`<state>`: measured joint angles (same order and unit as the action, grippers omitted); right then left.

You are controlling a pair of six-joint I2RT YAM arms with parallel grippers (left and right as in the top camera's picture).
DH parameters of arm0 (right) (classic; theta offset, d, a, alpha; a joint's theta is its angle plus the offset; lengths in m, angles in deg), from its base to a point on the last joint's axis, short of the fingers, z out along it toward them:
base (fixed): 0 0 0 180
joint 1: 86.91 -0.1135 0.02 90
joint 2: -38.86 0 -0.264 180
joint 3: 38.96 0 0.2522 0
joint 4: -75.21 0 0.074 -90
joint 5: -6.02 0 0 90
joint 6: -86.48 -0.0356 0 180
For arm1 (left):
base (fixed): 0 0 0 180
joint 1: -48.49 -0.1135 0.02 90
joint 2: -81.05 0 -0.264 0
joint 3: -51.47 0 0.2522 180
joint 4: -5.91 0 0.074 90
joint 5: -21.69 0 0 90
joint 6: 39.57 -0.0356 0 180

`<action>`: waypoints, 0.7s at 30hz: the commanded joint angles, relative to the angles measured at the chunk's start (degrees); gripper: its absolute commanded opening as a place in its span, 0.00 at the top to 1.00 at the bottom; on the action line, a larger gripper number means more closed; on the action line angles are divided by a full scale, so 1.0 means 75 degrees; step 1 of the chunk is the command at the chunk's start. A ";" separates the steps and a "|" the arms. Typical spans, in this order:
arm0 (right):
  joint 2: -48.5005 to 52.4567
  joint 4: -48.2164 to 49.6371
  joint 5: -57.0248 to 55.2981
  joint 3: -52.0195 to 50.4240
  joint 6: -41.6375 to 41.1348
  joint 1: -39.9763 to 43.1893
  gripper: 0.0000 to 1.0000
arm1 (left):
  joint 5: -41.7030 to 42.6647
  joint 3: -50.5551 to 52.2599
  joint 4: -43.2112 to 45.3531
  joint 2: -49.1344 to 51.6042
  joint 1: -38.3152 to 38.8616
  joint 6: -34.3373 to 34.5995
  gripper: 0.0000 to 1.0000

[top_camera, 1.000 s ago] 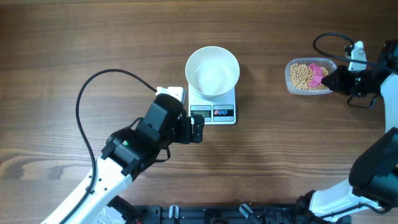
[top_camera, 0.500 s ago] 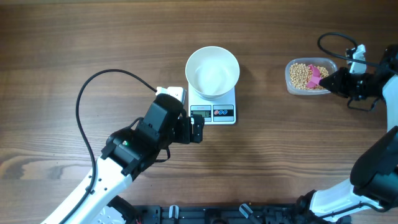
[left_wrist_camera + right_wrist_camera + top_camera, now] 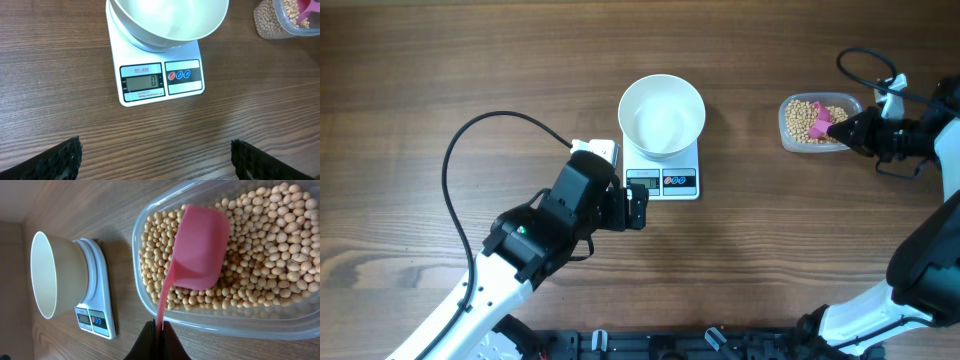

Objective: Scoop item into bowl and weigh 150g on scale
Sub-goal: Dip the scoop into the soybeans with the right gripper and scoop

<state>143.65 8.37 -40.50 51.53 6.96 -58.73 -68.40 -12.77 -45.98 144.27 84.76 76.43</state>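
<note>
The right gripper [image 3: 156,330], pinched shut on the pink scoop [image 3: 200,250], has slid it further into the soybeans [image 3: 270,235]. The left gripper [image 3: 157,160] gapes wide, empty. The bowl [image 3: 662,115] holds nothing yet.

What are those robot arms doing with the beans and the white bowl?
The right gripper is shut on the handle of a pink scoop, whose cup is down among the beans in a clear tub. The white bowl sits empty on the scale, which shows zero. The left gripper is open and holds nothing, in front of the scale. No beans have gone into the bowl yet.
</note>
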 commanded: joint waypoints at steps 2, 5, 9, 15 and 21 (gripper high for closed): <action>0.0230 -0.0064 0.0469 -0.0099 -0.0047 0.0111 0.96 | 0.0038 -0.0041 0.0020 0.0044 0.0035 0.0044 0.00; 0.0230 -0.0216 0.0274 -0.0099 0.0012 0.0303 0.96 | 0.0038 -0.0041 0.0020 0.0044 0.0035 0.0044 0.00; 0.0230 -0.0463 0.0373 -0.0108 0.0294 0.0402 0.96 | 0.0038 -0.0041 0.0020 0.0044 0.0035 0.0044 0.00; 0.0245 -0.0417 0.0912 -0.0192 0.0178 0.0557 0.96 | 0.0038 -0.0041 0.0020 0.0044 0.0035 0.0044 0.00; 0.0245 -0.0361 0.1387 -0.0192 -0.0067 0.1078 0.96 | 0.0038 -0.0041 0.0020 0.0044 0.0035 0.0044 0.00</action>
<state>144.44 5.40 -35.51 50.87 6.96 -52.04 -68.43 -12.77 -46.00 144.27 84.76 76.43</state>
